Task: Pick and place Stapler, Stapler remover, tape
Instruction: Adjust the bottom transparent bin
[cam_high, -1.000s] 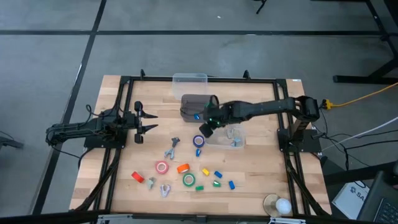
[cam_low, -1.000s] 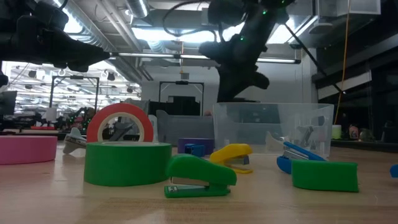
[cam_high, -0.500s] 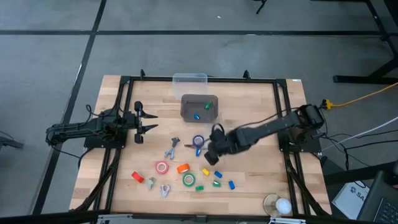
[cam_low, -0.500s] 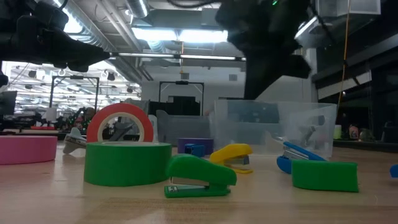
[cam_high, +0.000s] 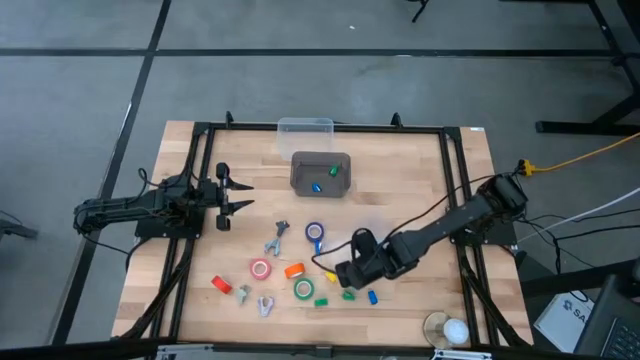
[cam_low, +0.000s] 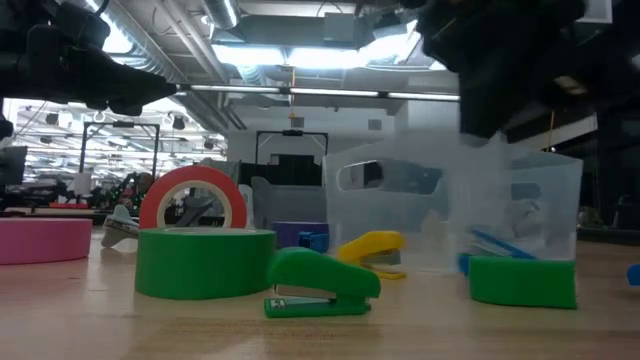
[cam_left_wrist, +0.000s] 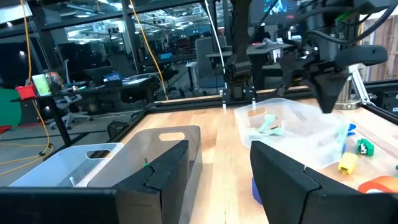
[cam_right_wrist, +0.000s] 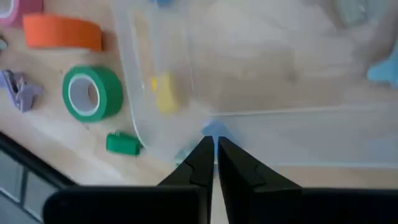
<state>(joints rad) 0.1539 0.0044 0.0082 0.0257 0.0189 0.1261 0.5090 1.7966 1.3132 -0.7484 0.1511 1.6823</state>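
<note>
My right gripper (cam_high: 350, 273) hangs over the small staplers near the table's front. It is shut on a clear plastic container (cam_left_wrist: 292, 130), which fills the middle of the low view (cam_low: 450, 215). A pink tape roll (cam_high: 261, 269), a green one (cam_high: 303, 290) and a blue one (cam_high: 316, 232) lie flat on the wood. An orange tape roll and red (cam_high: 221, 285), yellow (cam_high: 331, 275) and green (cam_high: 322, 301) staplers lie among them. Grey staple removers (cam_high: 278, 238) (cam_high: 265, 305) lie there too. My left gripper (cam_high: 245, 189) waits open at the left. My right gripper pinches the clear container's thin top rim (cam_right_wrist: 214, 127) between its two fingers, near a corner. The fingers (cam_right_wrist: 200, 155) slant down from above. The yellow stapler (cam_right_wrist: 164, 92) shows through the container; whether its bottom rests on the table I cannot tell.
A grey bin (cam_high: 321, 172) holding a blue and a green piece stands at the far middle, with a second clear bin (cam_high: 305, 127) behind it. More green and blue staplers (cam_high: 372, 297) lie by the right gripper. A white ball (cam_high: 455, 330) sits at the near right corner.
My right gripper has swung from beside the grey bin toward the table's near edge, rolling its wrist, and has stayed shut. The clear container has travelled with it and now looms larger in the low view, by the staplers.
</note>
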